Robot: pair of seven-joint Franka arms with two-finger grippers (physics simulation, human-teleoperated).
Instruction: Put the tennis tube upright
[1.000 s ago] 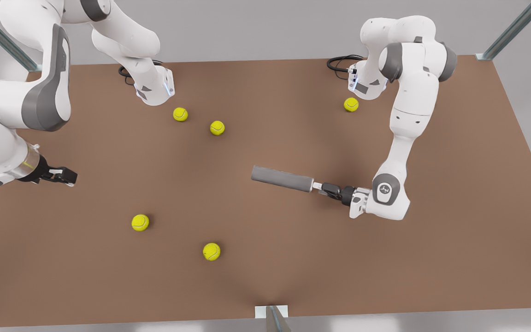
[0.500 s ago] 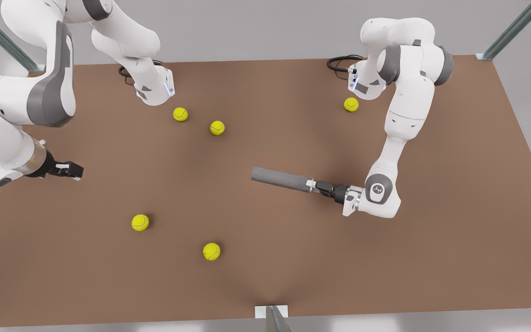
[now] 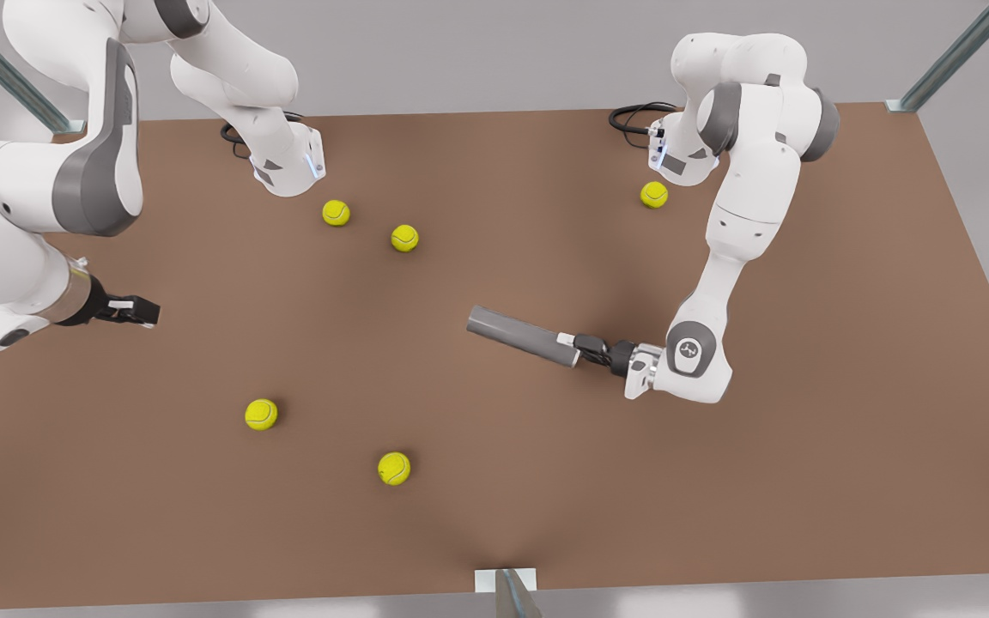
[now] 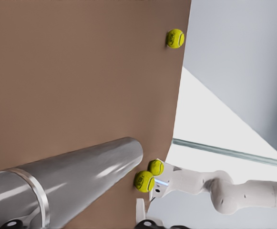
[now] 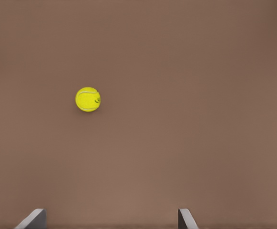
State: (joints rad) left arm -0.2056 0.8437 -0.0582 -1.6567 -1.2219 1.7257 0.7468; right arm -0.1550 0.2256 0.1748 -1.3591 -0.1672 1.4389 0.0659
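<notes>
The tennis tube (image 3: 522,335) is a grey cylinder lying near the table's middle, its silvery rim end toward the front view's right. My left gripper (image 3: 579,347) is open at that rim end, and the far end rests on the surface. The left wrist view looks along the tennis tube (image 4: 76,176) from its rim. At the front view's left edge, my right gripper (image 3: 139,311) hovers open over bare table. Its fingertips (image 5: 33,219) stand wide apart with nothing between them.
Several yellow-green tennis balls lie scattered on the brown table (image 3: 803,481): two (image 3: 336,212) (image 3: 404,238) near the far arm base, one (image 3: 654,195) by the other base, two (image 3: 261,415) (image 3: 394,469) nearer the front. One ball (image 5: 87,99) lies ahead of my right gripper.
My left gripper has moved toward the front view's left at the tube's rim end, so the tube looks shorter and more tilted. My right gripper has drifted slightly toward the table's middle.
</notes>
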